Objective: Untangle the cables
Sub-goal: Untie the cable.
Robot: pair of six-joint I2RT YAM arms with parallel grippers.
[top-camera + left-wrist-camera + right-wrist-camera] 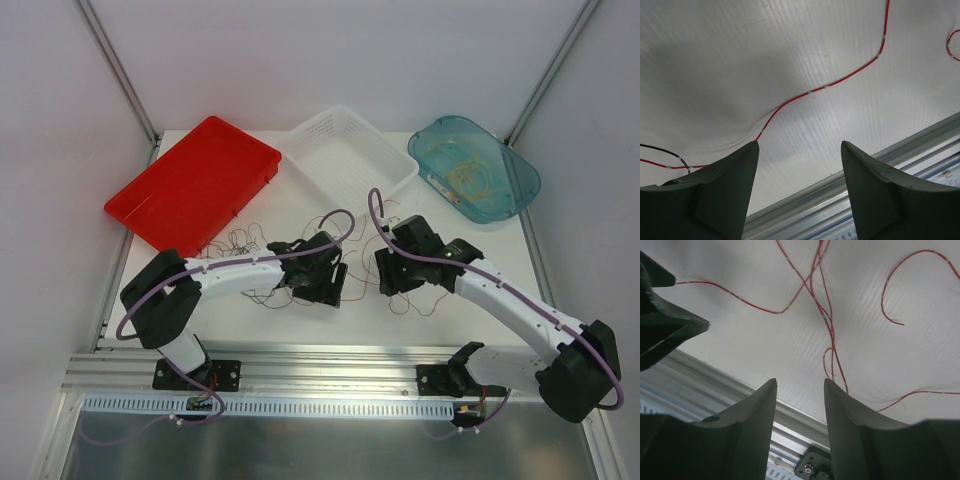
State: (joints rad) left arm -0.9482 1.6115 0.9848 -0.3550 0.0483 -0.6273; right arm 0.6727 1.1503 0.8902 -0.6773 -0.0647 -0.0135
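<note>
Red and dark thread-thin wire cables (828, 320) sprawl loose mid-way across the white tabletop (300, 325), around both arms' tips. Right end effector (800, 385): jaws apart, nothing between. A crossing of red strands lies just beyond its tips, running mostly near-to-far. Left end effector (800, 150): open too, empty, one red strand slanting off its left finger. Right arm judged nearer the crossing. Surface flat. Red plastic tray (190, 185), white mesh basket (350, 160) and teal tub (475, 168) sit along the far edge.
</note>
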